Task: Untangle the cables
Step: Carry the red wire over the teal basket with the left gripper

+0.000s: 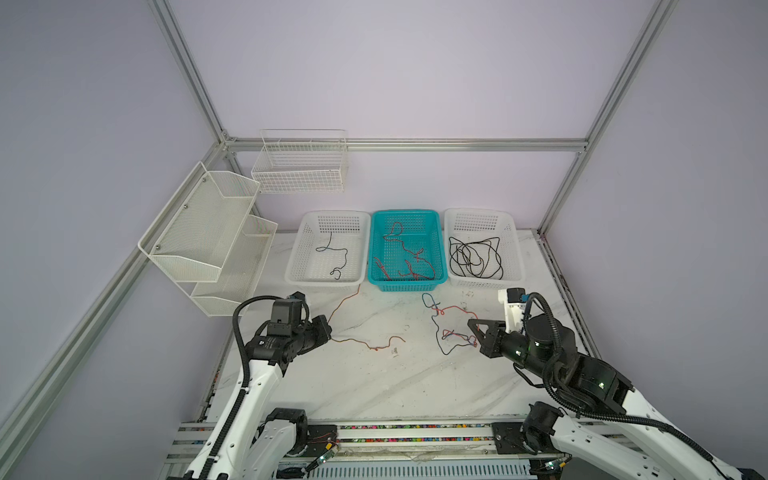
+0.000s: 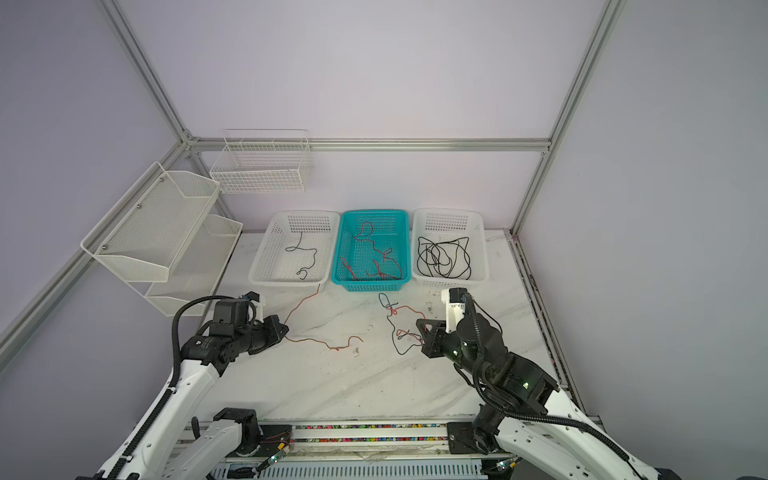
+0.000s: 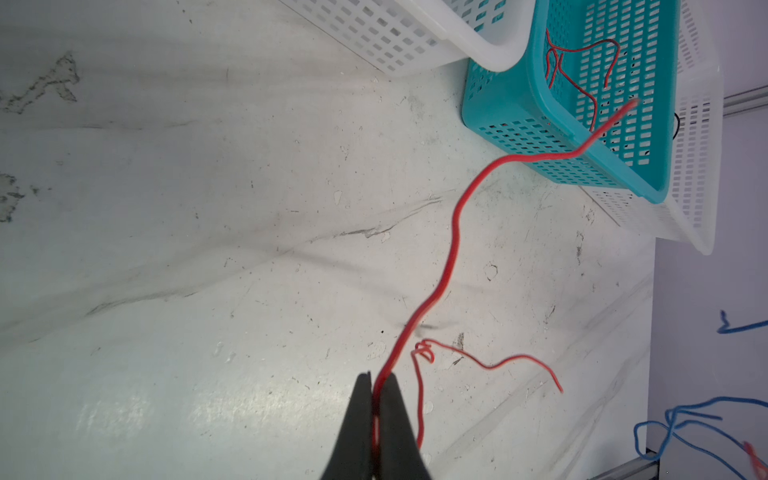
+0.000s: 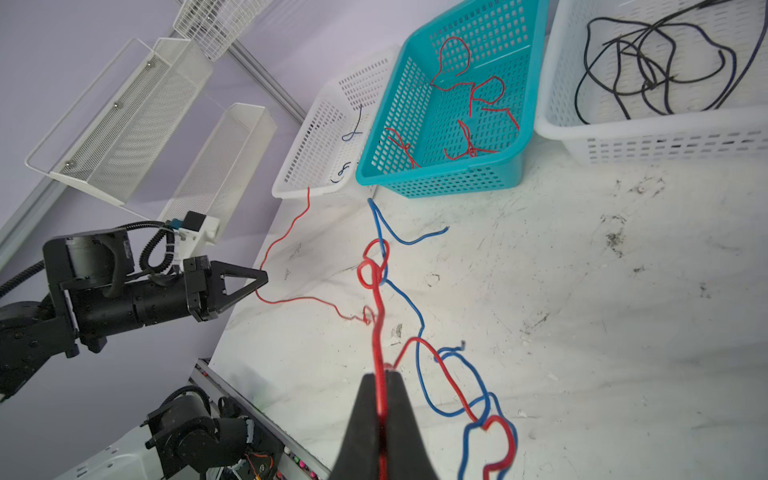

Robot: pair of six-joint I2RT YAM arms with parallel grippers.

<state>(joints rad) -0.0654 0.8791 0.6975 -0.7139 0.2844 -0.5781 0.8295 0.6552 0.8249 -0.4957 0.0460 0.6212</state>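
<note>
Altogether two white baskets, one teal basket, two pinched red cables.

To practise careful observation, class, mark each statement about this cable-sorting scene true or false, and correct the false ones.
1. The teal basket holds red cables. True.
2. The left gripper is open and empty. False: it is shut on a loose red cable.
3. On the table, the blue cable is twisted together with a second red cable. True.
4. The black cables lie in the teal basket. False: they lie in the white basket to its right.
5. The right gripper is shut on that second red cable. True.
</note>
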